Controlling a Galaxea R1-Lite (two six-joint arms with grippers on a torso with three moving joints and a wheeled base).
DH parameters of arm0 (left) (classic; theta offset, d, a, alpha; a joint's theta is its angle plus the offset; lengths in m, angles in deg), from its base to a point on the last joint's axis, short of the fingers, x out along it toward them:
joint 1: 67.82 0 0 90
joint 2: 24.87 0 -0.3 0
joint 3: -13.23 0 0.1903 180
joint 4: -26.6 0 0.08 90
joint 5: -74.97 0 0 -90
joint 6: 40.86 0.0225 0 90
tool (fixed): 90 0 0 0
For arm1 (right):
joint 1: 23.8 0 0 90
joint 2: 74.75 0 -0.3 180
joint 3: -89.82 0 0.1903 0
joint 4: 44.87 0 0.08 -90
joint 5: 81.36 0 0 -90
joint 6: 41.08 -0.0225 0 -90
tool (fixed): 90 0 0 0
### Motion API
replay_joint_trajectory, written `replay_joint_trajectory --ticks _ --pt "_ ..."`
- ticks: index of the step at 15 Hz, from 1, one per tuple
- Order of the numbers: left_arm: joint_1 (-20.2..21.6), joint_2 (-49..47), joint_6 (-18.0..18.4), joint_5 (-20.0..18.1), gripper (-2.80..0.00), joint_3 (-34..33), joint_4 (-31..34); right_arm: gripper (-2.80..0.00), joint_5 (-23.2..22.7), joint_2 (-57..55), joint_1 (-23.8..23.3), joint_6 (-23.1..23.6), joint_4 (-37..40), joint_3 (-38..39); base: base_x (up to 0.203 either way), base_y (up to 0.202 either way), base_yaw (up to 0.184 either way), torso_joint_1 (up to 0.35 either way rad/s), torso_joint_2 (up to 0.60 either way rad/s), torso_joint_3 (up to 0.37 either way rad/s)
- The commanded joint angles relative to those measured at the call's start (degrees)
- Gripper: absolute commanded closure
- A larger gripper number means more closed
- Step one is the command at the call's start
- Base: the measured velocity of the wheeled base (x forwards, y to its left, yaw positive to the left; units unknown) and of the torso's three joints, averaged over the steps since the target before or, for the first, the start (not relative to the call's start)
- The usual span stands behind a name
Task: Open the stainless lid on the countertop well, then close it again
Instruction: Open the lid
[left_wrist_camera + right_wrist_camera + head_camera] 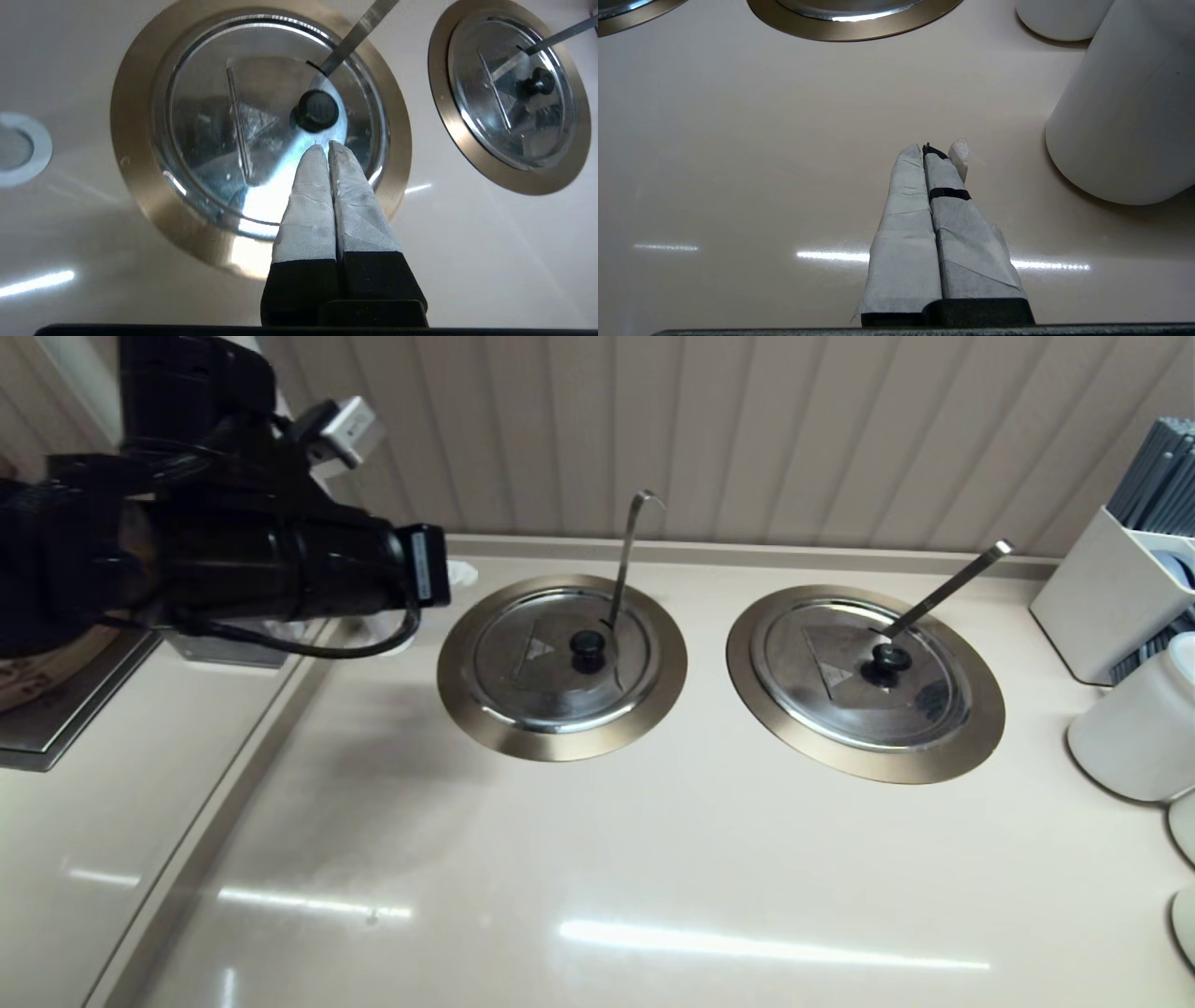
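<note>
head view: round shiny steel lid w/ matte black knob [587,650] sits flat, closed on left bronze-rimmed well [485,705], hook-ended ladle handle [627,551] through its slot. left arm raised, well left of it.

left wrist view: left claw [324,145] pressed together, hovering just short of knob [316,110]. advise: spread tips, straddle knob squarely, avoid ladle handle, lift flap gently.

right wrist view: right claw [927,150] pressed together, idle over beige tabletop [738,163] nr white canister [1129,116].

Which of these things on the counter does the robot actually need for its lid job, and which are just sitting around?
Needed:
stainless lid
black knob
countertop well
left gripper, shut above the lid

Just there:
twin lid
hook-ended ladle handle
white containers
right gripper, parked, shut
</note>
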Motion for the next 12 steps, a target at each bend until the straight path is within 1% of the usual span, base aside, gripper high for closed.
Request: replay_joint_trajectory --ticks 1,2,4,5,6,8,9,10,12 --pt "-1.6 -7.6 0.6 0.8 0.0 3.3 -3.3 0.0 0.0 0.0 0.0 0.0 0.0 0.3 0.0 0.0 0.0 0.0 0.0 0.0" --pt "-2.0 -8.7 0.6 2.3 -2.8 5.3 -3.6 0.0 0.0 0.0 0.0 0.0 0.0 0.3 0.0 0.0 0.0 0.0 0.0 0.0" --pt "-2.7 -9.7 -1.3 5.6 -2.8 7.3 -3.7 0.0 0.0 0.0 0.0 0.0 0.0 0.3 0.0 0.0 0.0 0.0 0.0 0.0" --pt "-3.5 -10.4 -1.7 7.2 -2.8 7.5 -3.6 0.0 0.0 0.0 0.0 0.0 0.0 0.3 0.0 0.0 0.0 0.0 0.0 0.0" --pt "-4.5 -11.3 -2.4 9.6 -2.8 7.2 -3.6 0.0 0.0 0.0 0.0 0.0 0.0 0.3 0.0 0.0 0.0 0.0 0.0 0.0" --pt "-6.6 -13.5 -3.9 17.4 -2.8 6.4 -4.3 0.0 0.0 0.0 0.0 0.0 0.0 0.3 0.0 0.0 0.0 0.0 0.0 0.0" --pt "-8.4 -14.2 -5.0 20.7 -2.8 5.5 -5.5 0.0 -0.1 0.0 0.0 0.0 0.0 0.3 0.0 0.0 0.0 0.0 0.0 0.0" --pt "-10.2 -14.7 -5.7 22.4 -2.8 3.0 -7.9 0.0 0.0 0.0 0.0 0.0 0.0 0.3 0.0 0.0 0.0 0.0 0.0 0.0" --pt "-12.2 -17.2 -5.6 24.2 -2.8 -0.4 -20.7 0.0 -0.1 0.0 0.0 0.0 0.0 0.3 0.0 0.0 0.0 0.0 0.0 0.0"
